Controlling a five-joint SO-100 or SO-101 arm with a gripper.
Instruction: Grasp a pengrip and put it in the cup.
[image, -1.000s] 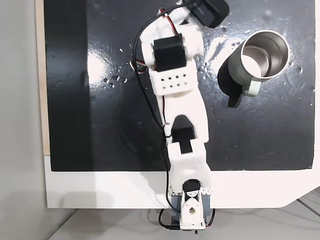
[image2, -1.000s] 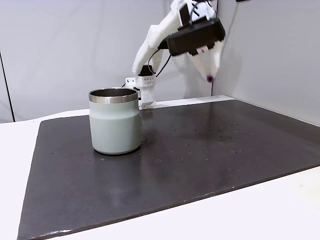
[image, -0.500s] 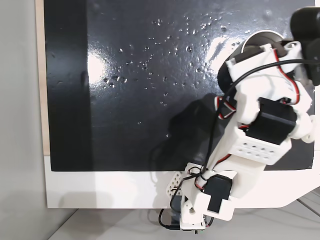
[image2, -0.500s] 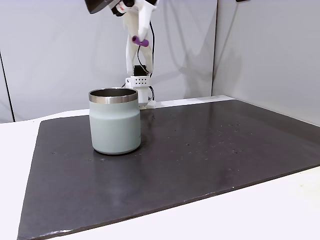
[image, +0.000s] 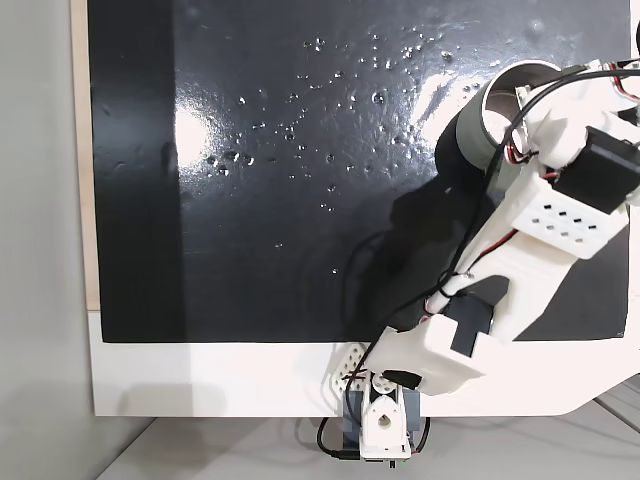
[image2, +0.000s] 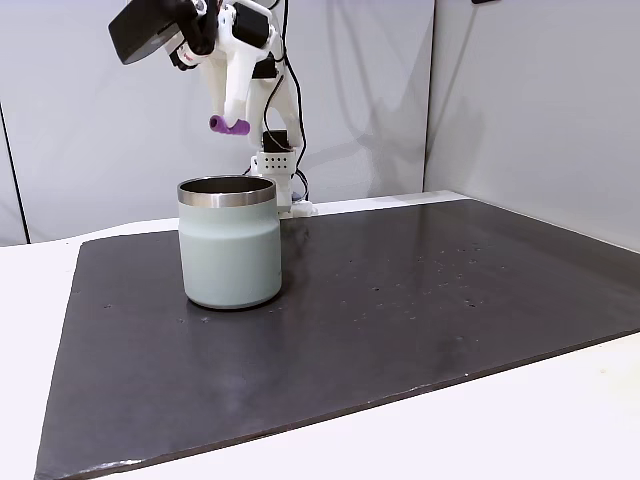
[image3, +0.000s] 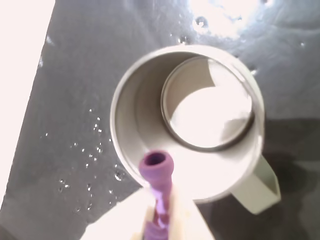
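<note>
The pengrip (image2: 230, 126) is seen pinched between the fingers of the gripper (image2: 232, 118), lying roughly level, above the cup (image2: 230, 255) and clear of its rim. In the wrist view the pengrip (image3: 157, 175) is clamped along its ribbed length, its open end projecting over the near rim of the cup (image3: 190, 125). It is judged light, soft and rubbery: easily squeezed, unlikely to slip out of a firm pinch, and not fragile; a hold across the ribbed middle, as taken here, is judged the surest. The steel inside of the cup is likely smooth, so a dropped piece may bounce slightly. In a fixed view from above, the arm (image: 520, 260) is stretched from its base toward the cup (image: 480, 125), the wrist bent over it. The cup stands upright on the dark mat (image: 300, 150), handle (image3: 260, 187) toward the arm's side.
</note>
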